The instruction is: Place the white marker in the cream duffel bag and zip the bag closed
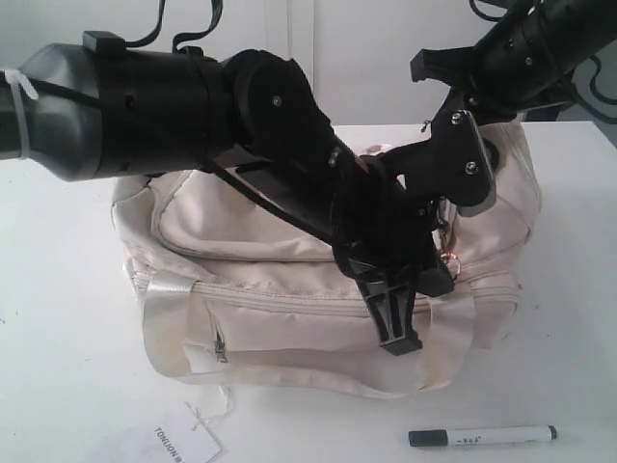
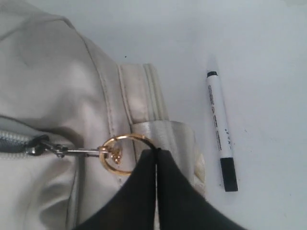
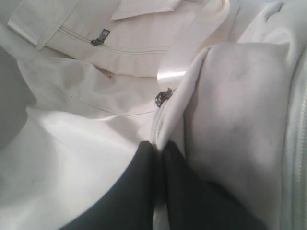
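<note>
Nearest us, the white marker lies flat on the table, just in front of the cream duffel bag and not yet inside. The left gripper is pressed together on the rim of the gold ring pull, ready, we judge, to draw the zipper. The right gripper pinches a fold of bag fabric, likely bracing it against that pull.

The large, soft cream fabric duffel bag sits mid-scene with its long side facing near. Its front pocket is zipped shut, and the main zipper's gold ring pull is at the right end. The slim white marker lies flat outside the bag, near right, its black cap pointing left.
</note>
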Robot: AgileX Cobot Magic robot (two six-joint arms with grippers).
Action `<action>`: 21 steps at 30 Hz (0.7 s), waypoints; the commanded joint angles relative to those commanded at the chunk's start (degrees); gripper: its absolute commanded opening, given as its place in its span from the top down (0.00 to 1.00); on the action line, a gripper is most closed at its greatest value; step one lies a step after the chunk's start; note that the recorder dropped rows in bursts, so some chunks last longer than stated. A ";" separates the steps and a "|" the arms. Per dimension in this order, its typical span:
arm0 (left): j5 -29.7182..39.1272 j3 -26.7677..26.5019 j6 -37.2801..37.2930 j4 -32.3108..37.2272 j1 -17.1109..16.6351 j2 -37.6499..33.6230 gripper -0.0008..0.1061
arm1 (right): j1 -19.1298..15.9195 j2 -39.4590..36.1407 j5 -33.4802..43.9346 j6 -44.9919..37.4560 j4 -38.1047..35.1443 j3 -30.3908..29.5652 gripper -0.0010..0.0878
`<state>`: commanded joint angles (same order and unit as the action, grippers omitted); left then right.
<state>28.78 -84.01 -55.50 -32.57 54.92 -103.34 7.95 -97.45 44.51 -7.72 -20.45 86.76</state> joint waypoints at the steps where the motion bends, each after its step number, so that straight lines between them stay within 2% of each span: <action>1: -0.77 0.00 0.00 -0.71 0.00 0.00 0.99 | 0.00 0.00 -0.26 0.00 0.00 0.00 0.99; 7: -4.07 0.00 0.00 -2.56 0.00 0.00 0.99 | 0.00 -0.10 0.06 0.00 0.00 0.00 0.99; 11: -6.83 0.00 0.00 -6.27 0.00 0.00 0.99 | 0.00 -0.10 0.32 0.23 0.00 0.00 0.99; 21: -11.58 0.00 0.00 -7.71 0.00 0.00 0.99 | 0.00 -0.10 1.70 0.27 -0.25 0.00 0.99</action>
<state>17.20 -84.01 -55.50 -40.28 54.92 -103.34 7.95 -97.55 46.21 -7.45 -20.70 86.76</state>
